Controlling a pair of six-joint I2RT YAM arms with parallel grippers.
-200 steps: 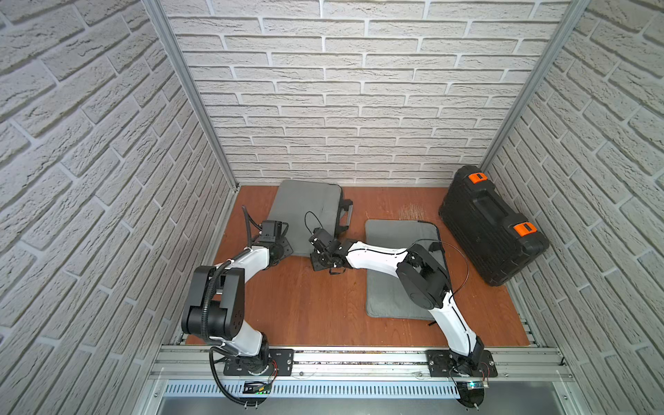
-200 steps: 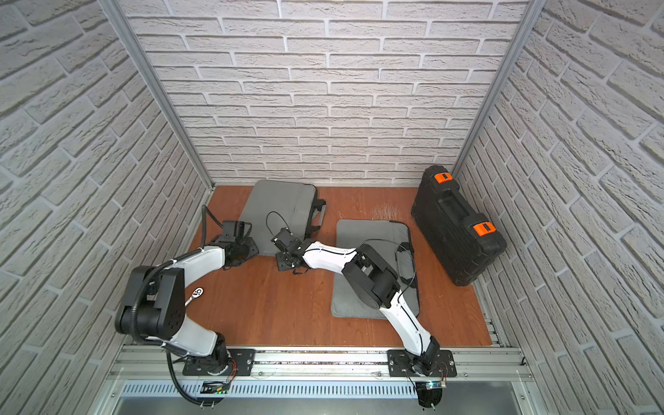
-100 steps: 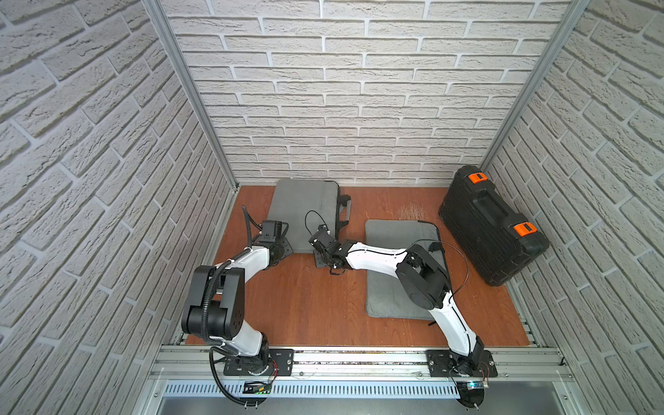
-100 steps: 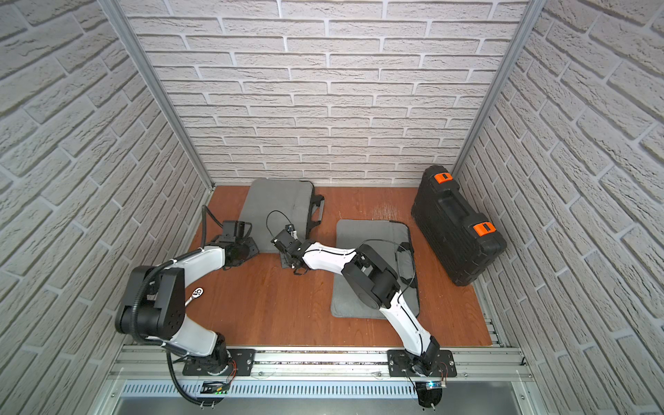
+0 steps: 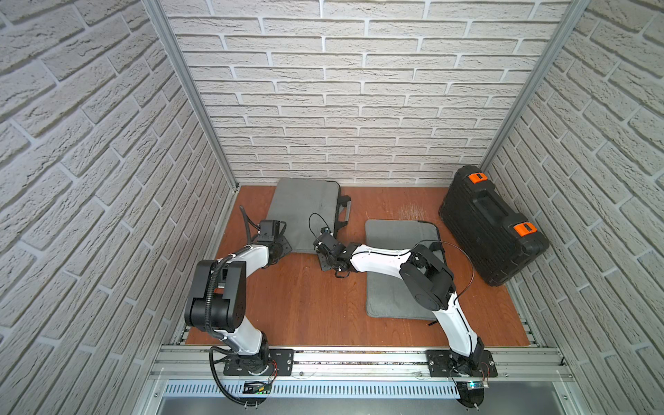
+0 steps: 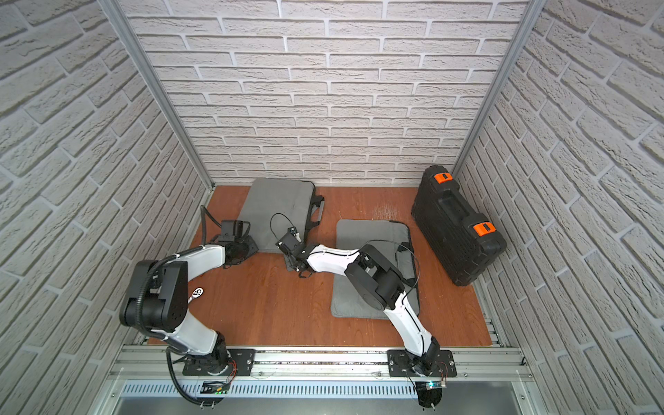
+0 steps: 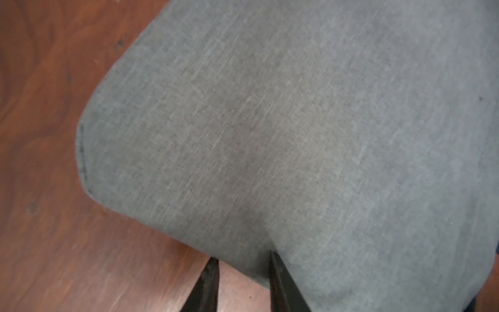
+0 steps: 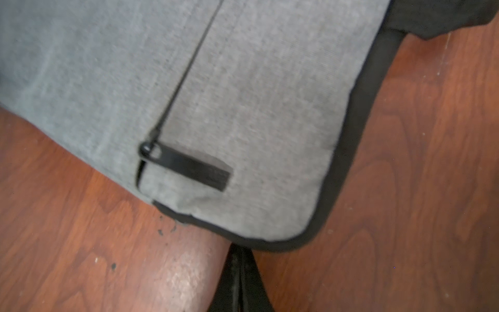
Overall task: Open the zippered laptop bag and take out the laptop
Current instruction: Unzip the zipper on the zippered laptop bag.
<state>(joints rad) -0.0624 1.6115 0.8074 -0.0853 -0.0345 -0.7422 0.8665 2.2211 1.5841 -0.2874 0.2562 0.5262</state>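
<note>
**Ana:** What is the right hand (image 8: pixel 239 250) doing?

**Ben:** It is shut tight. It touches the black edge at the near right corner of the laptop bag (image 5: pixel 305 212). I can't tell if it holds anything.

**Ana:** And the left hand (image 7: pixel 243 258)?

**Ben:** Its fingers (image 7: pixel 206 286) sit apart, at the bag's near edge. I can't tell if they are squeezing it.

**Ana:** How does the bag lie?

**Ben:** Flat on the counter (image 5: pixel 305 298). Its long side runs away toward the back wall (image 5: pixel 359 107). I think the right hand is the one by the zipper edge.

**Ana:** Is the laptop out?

**Ben:** No. The bag looks shut and no laptop shows. The black tool case (image 5: pixel 492 226) is shut too.
</note>
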